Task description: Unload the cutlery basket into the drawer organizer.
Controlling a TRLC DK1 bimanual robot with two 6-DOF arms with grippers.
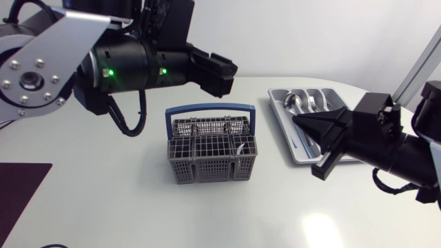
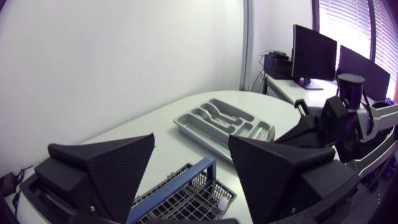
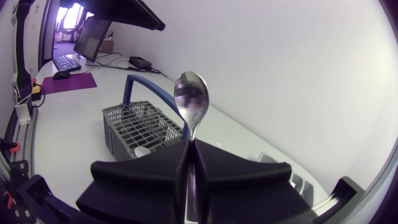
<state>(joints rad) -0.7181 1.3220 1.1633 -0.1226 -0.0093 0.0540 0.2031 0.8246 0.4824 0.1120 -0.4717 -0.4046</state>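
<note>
The grey cutlery basket (image 1: 212, 157) with a blue handle stands mid-table; a pale piece (image 1: 241, 147) shows in its right compartment. The grey drawer organizer (image 1: 281, 124) lies to its right with several pieces of cutlery in its slots. My left gripper (image 1: 222, 73) hangs above and behind the basket, open and empty; in the left wrist view its fingers (image 2: 191, 138) stand wide apart over the basket (image 2: 186, 196). My right gripper (image 1: 306, 126) is over the organizer's near half, shut on a metal spoon (image 3: 191, 99) that stands bowl-up between its fingers (image 3: 191, 146).
A dark purple mat (image 1: 21, 189) lies at the table's front left corner. My right arm (image 2: 336, 124) stands beside the organizer (image 2: 186, 127) in the left wrist view. Bare white table lies in front of the basket (image 3: 140, 127).
</note>
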